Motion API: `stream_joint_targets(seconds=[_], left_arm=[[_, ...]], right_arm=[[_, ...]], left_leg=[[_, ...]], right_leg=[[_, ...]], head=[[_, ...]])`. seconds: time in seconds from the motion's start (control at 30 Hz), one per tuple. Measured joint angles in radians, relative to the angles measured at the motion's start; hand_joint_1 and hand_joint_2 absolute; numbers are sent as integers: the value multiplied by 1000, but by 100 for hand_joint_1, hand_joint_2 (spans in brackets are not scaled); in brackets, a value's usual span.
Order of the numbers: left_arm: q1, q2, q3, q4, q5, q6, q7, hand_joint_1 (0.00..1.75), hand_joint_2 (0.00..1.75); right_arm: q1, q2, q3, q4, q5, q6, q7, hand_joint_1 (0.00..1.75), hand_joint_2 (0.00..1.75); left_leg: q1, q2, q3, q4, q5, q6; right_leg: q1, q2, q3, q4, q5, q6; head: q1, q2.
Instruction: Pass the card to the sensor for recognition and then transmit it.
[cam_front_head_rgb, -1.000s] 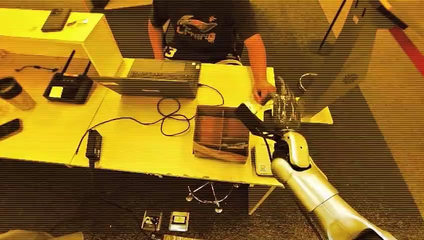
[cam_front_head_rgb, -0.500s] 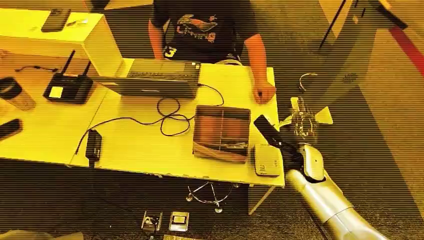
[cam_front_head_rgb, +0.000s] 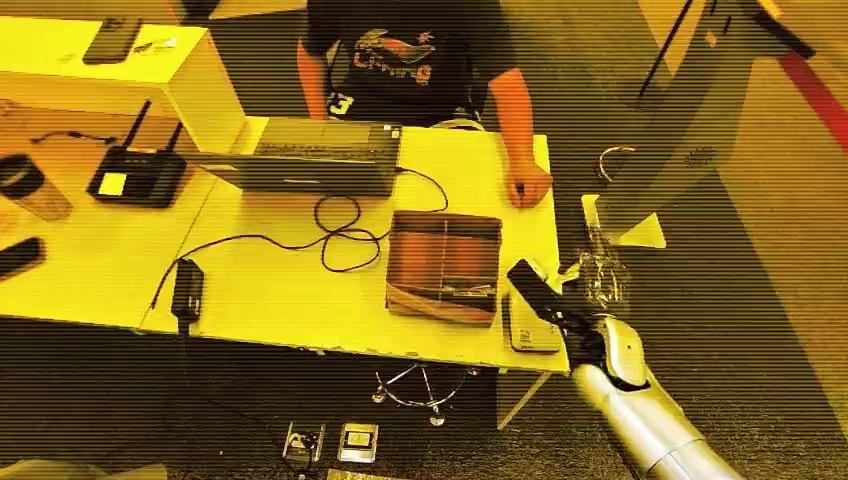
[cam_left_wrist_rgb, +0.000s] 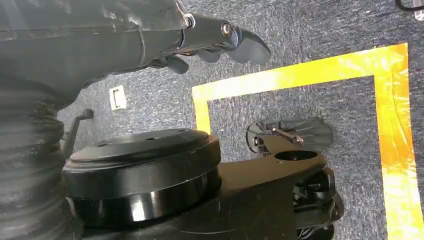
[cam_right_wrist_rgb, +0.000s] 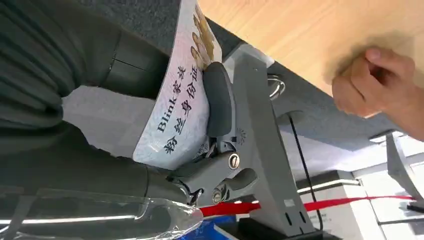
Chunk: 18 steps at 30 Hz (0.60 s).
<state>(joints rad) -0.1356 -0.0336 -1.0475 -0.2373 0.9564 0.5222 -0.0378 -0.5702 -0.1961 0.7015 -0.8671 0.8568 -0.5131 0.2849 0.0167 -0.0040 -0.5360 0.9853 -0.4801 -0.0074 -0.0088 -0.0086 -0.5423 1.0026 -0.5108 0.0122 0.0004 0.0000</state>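
In the right wrist view my right hand (cam_right_wrist_rgb: 200, 150) holds a white card (cam_right_wrist_rgb: 177, 107) with black print, my thumb (cam_right_wrist_rgb: 218, 100) pressing on its face. In the head view this right hand (cam_front_head_rgb: 597, 275) hangs just past the table's right edge, beside the white sensor (cam_front_head_rgb: 530, 335) at the front right corner. The sensor is partly covered by a dark part of my hand. My left hand (cam_left_wrist_rgb: 220, 40) hangs over the carpet and holds nothing, its fingers loosely apart.
A person sits behind the yellow table (cam_front_head_rgb: 290, 290), one hand (cam_front_head_rgb: 527, 187) resting on it. A brown open box (cam_front_head_rgb: 443, 265) stands left of the sensor, with a laptop (cam_front_head_rgb: 310, 155), cables (cam_front_head_rgb: 335, 230), a router (cam_front_head_rgb: 137, 175) and an adapter (cam_front_head_rgb: 186, 290) farther left.
My right hand has drawn back from near the person's hand toward me, ending beside the sensor with the card. The person's hand stays on the table.
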Motion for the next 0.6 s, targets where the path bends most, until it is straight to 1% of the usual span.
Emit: stream_joint_targets(seconds=[0.3, 0.6], left_arm=[[0, 1, 0, 0, 3, -1, 0, 0, 175], [1, 1, 0, 0, 0, -1, 0, 0, 175]], right_arm=[[32, 20, 18, 8, -14, 26, -13, 175, 175], [54, 34, 39, 23, -31, 27, -14, 175, 175]], left_leg=[[0, 0, 0, 0, 0, 0], [0, 0, 0, 0, 0, 0]], right_leg=[[0, 0, 0, 0, 0, 0], [0, 0, 0, 0, 0, 0]], head=[[0, 0], [0, 0]])
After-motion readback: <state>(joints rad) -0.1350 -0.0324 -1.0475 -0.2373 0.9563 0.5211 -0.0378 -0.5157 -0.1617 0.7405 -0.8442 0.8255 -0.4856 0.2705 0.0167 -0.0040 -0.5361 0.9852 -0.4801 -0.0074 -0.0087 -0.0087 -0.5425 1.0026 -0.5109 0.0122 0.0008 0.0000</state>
